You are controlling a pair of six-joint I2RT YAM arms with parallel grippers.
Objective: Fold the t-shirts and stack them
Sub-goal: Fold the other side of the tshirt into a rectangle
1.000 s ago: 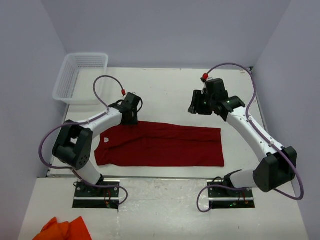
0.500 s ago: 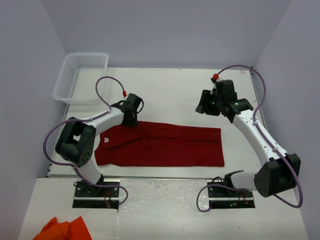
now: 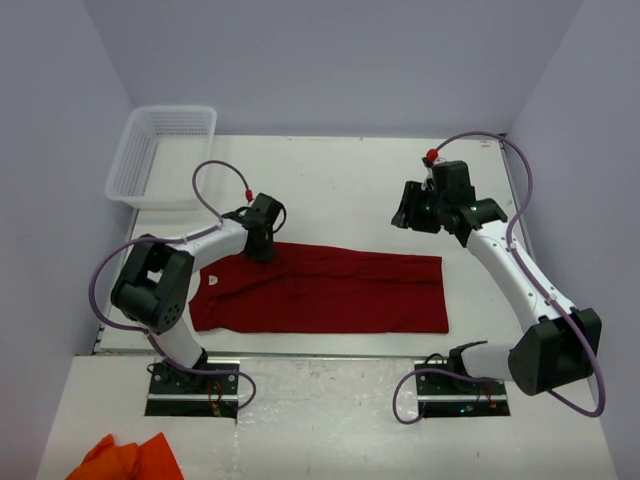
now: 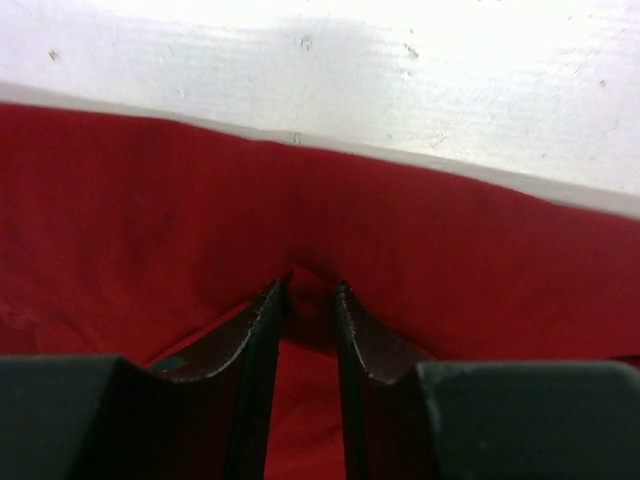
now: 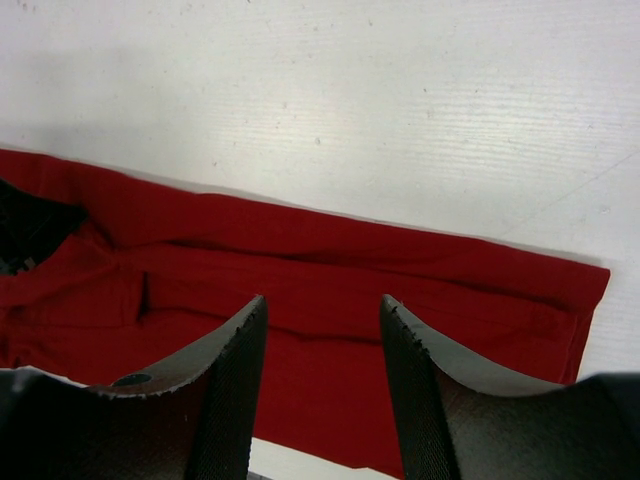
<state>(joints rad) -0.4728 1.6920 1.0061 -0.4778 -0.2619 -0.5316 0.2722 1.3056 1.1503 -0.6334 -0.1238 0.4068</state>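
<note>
One red t-shirt (image 3: 320, 290) lay spread in a long band on the table (image 3: 340, 180), nearer our arm bases than the white basket (image 3: 160, 150) and running away from it, as we saw from the top camera. Our left gripper (image 3: 262, 245) sat low on the shirt's edge at the collar end closest to the basket. Our right gripper (image 3: 408, 215) hung in the air near the end farthest from the basket.

From the left wrist, the fingers (image 4: 262, 330) stood nearly together, pinching up a small peak of red fabric.

From the right wrist, the jaws stood wide with nothing between them, looking down on the hem.

We judged the cloth light, limp and quick to sag, so best taken by firm pinches at its edges and corners, one at each end.
</note>
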